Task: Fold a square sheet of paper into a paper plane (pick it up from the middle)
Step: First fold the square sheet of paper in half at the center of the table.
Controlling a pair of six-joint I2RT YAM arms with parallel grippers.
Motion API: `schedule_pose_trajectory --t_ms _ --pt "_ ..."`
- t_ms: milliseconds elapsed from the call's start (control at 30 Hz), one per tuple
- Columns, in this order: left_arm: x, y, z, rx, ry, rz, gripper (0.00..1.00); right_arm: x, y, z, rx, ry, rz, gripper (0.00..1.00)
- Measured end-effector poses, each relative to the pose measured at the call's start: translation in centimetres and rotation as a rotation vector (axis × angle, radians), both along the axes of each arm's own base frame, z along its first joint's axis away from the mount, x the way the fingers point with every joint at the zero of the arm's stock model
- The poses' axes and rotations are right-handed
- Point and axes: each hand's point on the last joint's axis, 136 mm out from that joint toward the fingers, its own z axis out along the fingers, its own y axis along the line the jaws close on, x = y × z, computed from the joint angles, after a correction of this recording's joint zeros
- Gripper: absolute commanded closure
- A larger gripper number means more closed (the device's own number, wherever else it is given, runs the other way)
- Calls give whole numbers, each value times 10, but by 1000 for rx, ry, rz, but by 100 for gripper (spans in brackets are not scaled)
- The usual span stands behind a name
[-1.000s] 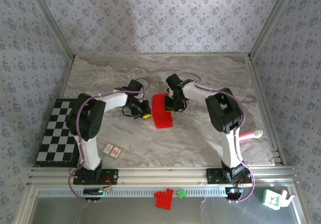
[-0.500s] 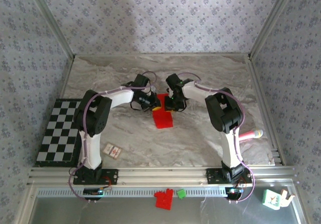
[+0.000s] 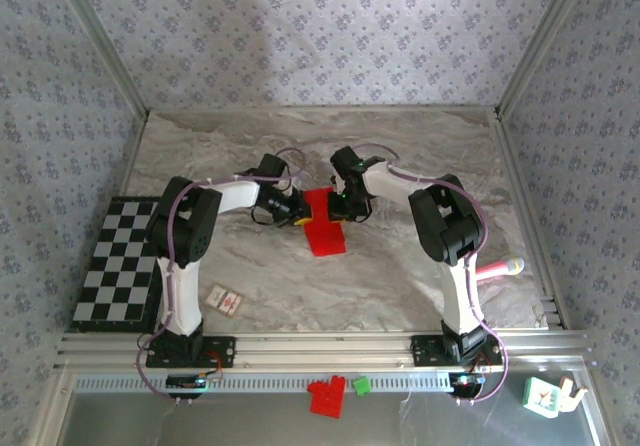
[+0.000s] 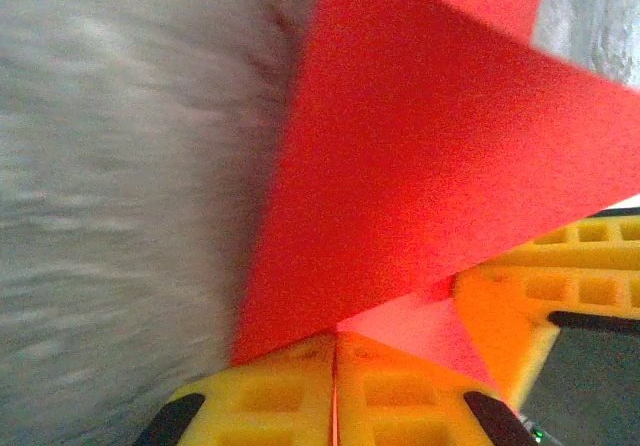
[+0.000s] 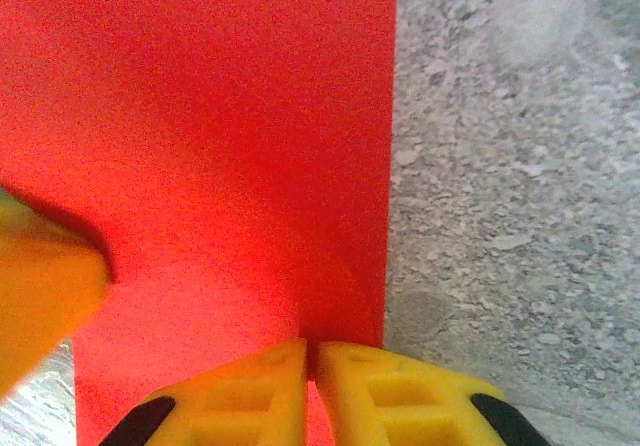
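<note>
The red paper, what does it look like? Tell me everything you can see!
The red paper is thin, plain and bright, with no marks. It sits in the middle of the grey marbled table and is partly folded. One part is bent up into a pointed, slanted flap, and the rest lies flat with a straight edge. The left tool is shut on it from one side. The right tool is slightly open at its edge on the other.

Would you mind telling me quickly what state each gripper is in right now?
Left gripper: closed, pinching a folded corner of the red paper.
Right gripper: slightly open, at the red paper's edge.
</note>
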Motion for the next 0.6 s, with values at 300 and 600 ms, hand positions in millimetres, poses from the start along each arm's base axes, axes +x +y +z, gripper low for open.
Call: schedule_pose_trajectory --t_ms 300,600 --pt "15 25 24 32 -90 62 93 0 0 0 -3 -3 4 85" --pt "9 -25 30 -59 -113 -7 93 0 0 0 -3 -2 4 85"
